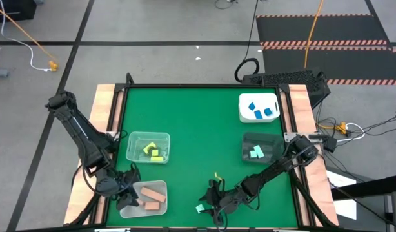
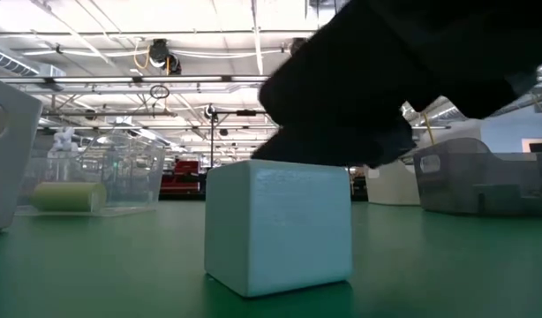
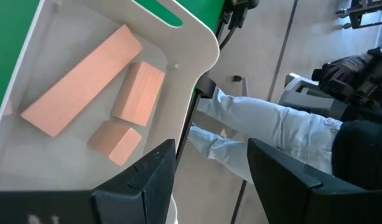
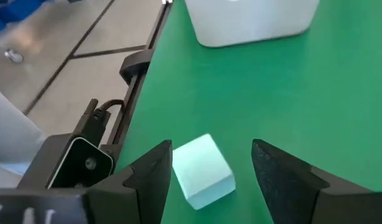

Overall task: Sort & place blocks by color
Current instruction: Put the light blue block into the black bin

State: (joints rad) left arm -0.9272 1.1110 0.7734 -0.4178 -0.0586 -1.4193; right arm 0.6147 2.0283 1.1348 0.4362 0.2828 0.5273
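Observation:
A mint green cube (image 4: 203, 171) stands on the green mat near the table's near edge, also seen in the high view (image 1: 200, 208) and filling the low view (image 2: 280, 225). My right gripper (image 4: 209, 174) is open, with its fingers still above the cube and not touching it. My left gripper (image 3: 209, 180) is open at the near left, well above the left end of a greyish-white tub (image 3: 197, 37). That tub holds three peach-orange blocks (image 3: 82, 81). Yellow blocks (image 1: 151, 150), blue blocks (image 1: 259, 111) and mint blocks (image 1: 256, 152) lie in other tubs.
Four tubs stand on the mat: the yellow one (image 1: 137, 138) at left, the peach one (image 1: 160, 185) at near left, a white one (image 1: 244, 103) at far right and a dark clear one (image 1: 246, 143) at right. A person's legs (image 3: 265, 124) show beyond the table's near edge.

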